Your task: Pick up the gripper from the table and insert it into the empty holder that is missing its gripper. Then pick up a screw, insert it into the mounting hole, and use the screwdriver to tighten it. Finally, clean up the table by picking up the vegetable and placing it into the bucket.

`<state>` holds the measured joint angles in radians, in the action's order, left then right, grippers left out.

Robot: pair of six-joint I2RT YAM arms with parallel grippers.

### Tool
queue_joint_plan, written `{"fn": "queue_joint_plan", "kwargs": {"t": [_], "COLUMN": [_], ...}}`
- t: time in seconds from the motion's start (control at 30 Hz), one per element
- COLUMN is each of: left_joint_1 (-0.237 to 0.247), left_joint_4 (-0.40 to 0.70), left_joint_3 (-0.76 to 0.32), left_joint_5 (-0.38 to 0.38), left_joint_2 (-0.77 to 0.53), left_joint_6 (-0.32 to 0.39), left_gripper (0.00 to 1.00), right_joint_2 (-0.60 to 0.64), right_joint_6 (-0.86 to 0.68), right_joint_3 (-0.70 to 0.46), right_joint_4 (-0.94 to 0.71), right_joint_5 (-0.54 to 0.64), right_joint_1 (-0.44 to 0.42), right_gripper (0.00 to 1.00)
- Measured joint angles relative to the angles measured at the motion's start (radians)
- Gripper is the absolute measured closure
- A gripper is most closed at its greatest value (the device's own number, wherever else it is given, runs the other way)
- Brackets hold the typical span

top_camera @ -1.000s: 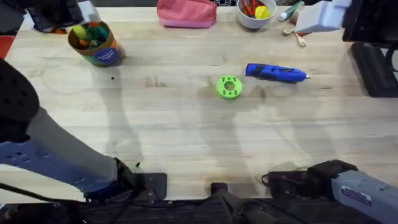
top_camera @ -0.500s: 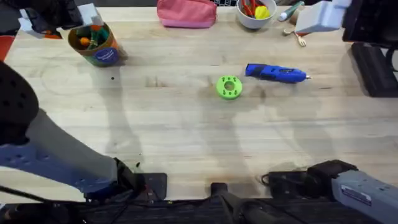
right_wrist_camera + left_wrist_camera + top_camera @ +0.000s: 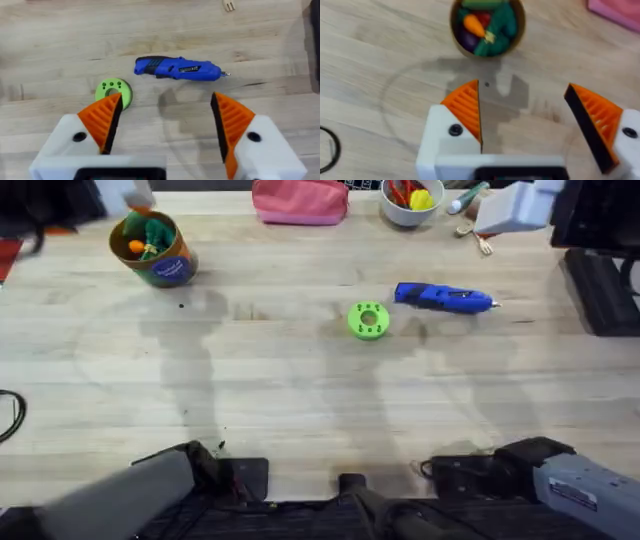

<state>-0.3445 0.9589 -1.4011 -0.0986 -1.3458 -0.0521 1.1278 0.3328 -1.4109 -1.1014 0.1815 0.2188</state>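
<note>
Blue screwdriver, green disc, tan-orange teal-banded bucket, pink pouch.

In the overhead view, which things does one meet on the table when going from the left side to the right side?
bucket → pink pouch → green disc → white bowl → screwdriver
</note>
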Motion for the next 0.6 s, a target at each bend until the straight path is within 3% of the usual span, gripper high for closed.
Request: {"fn": "queue_joint_plan", "kwargs": {"t": [0.13, 0.3, 0.5, 0.6], "left_joint_1": [0.077, 0.248, 0.426, 0.487], "left_joint_4": [0.011, 0.019, 0.017, 0.018], "left_joint_3": [0.162, 0.304, 0.374, 0.387], "left_joint_5": [-0.033, -0.057, -0.063, -0.061], "left_joint_2": [0.166, 0.320, 0.345, 0.343], "left_joint_6": [0.004, 0.006, -0.011, -0.016], "left_gripper": [0.014, 0.015, 0.015, 0.015], "right_joint_2": [0.000, 0.000, -0.024, -0.076], "right_joint_6": [0.000, 0.000, 0.000, 0.000], "right_joint_3": [0.000, 0.000, 0.031, 0.097], "right_joint_4": [-0.016, -0.061, -0.052, -0.029], "right_joint_5": [-0.035, -0.094, -0.119, -0.123], "right_joint_1": [0.000, 0.000, 0.006, 0.024], "right_gripper": [0.008, 0.009, 0.010, 0.008]}}
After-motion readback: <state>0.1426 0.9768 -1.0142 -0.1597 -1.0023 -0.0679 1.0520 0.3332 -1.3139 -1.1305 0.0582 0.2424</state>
